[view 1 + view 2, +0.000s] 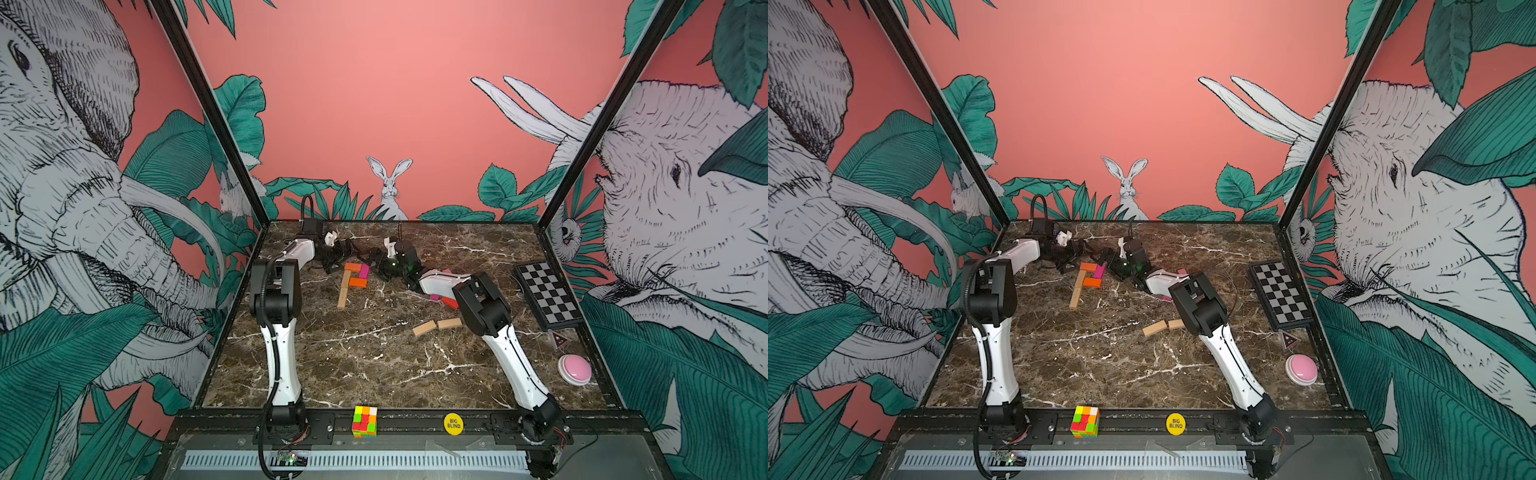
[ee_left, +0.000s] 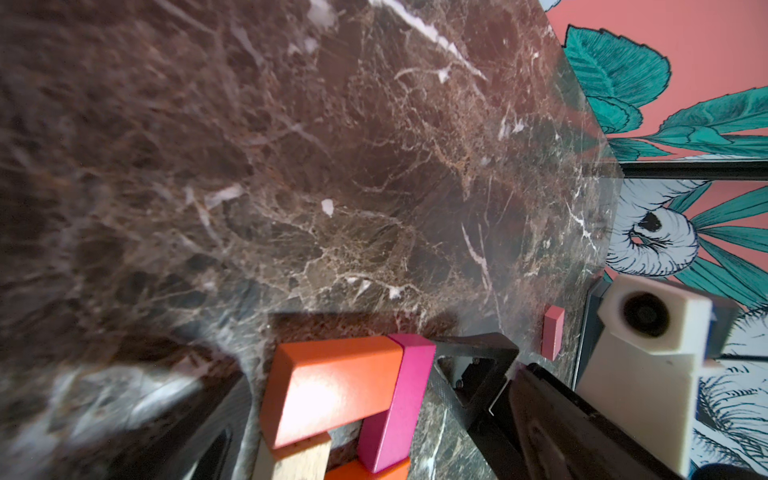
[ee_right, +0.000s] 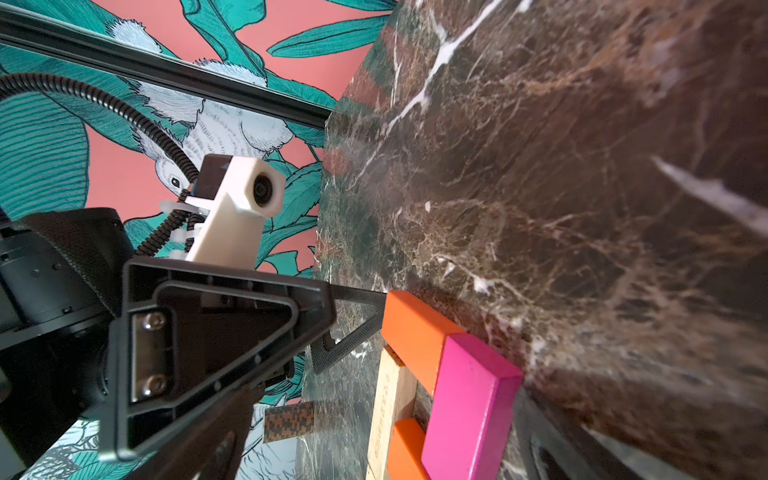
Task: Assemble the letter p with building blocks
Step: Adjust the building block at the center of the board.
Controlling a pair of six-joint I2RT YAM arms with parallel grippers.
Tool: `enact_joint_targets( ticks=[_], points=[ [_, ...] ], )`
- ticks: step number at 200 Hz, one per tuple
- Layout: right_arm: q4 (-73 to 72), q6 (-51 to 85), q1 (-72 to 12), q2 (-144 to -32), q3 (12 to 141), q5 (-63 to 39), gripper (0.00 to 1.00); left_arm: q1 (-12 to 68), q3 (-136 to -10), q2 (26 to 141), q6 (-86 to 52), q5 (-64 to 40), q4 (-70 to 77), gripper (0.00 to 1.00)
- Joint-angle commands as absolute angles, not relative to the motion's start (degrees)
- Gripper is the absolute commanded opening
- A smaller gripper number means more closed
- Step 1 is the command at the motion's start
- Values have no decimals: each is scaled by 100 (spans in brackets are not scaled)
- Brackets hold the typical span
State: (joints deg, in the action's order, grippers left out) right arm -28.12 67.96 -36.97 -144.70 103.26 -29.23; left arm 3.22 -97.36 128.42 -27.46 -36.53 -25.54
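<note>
Blocks [image 1: 357,282] form a P on the desk [image 1: 374,365]; left hand [image 1: 338,259] and right hand [image 1: 377,268] flank it, wide open, empty.

Two arms [image 1: 276,299] are reaching over the table [image 1: 353,365]. Counting ten blocks lying on it: four tan blocks [image 1: 424,328], two orange blocks [image 1: 358,282], two magenta blocks [image 1: 364,271], one red block [image 1: 450,302], one pink block [image 1: 447,271], some partly hiding under an arm. Right edge is carrying one checkerboard [image 1: 547,293], one triangular tag [image 1: 560,340], one pink button [image 1: 575,369]. Front edge is holding one puzzle cube [image 1: 365,422], one yellow disc [image 1: 453,423].
</note>
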Motion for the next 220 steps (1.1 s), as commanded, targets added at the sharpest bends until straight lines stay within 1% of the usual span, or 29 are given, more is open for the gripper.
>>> enact_joint_targets(
  ticks=[1,120,220],
  points=[
    [-2745,6885,-3717,-14737,10397,-2953,98,403,-9786,12964,-2711,-3693,-2742,100],
    [-2731,6964,-3700,-14874,10608,-3013,98,500,-9793,13008,-2638,-3685,-2786,99],
    [-2900,7008,-3623,-14741,10295,-2962,98,596,-9787,13047,-2619,-3707,-2803,99]
  ],
)
